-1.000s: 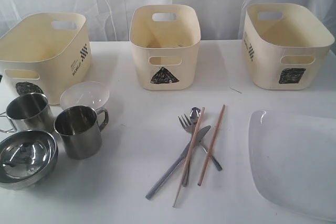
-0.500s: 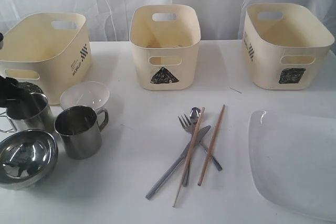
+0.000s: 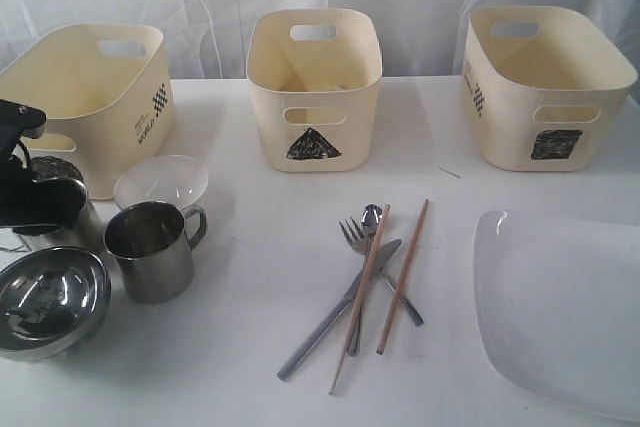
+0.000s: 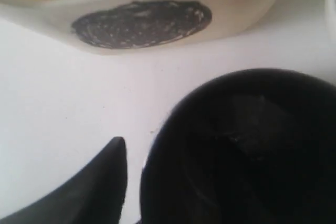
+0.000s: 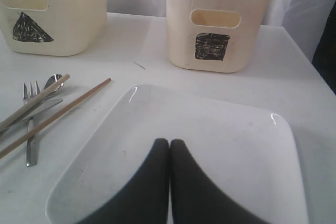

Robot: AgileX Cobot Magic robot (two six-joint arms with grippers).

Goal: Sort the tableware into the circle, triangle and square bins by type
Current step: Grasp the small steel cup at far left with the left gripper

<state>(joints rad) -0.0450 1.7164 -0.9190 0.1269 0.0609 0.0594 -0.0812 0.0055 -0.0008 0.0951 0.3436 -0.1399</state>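
While poised with the left gripper (image 3: 42,209) at the round steel mug (image 4: 247,150) right under the fingers, holding nothing: fingers parted, one dark finger (image 4: 102,182) just outside the mug wall with a thin strip of white table (image 4: 63,108) between, the other not visible, probably inside the rim. Just beyond the fingers, the cream plastic tub marked with a black scribbled circle (image 3: 100,152).

Step in hand, as judged: taking this mug for the circle tub. Next: lower a little, close on the wall, lift straight up clear of the second steel mug (image 3: 150,247) and the small white bowl (image 3: 160,182) beside the fingers, then carry over the tub rim.

Right gripper (image 5: 169,145) pressed shut, empty, above the large white square plate (image 5: 210,124).
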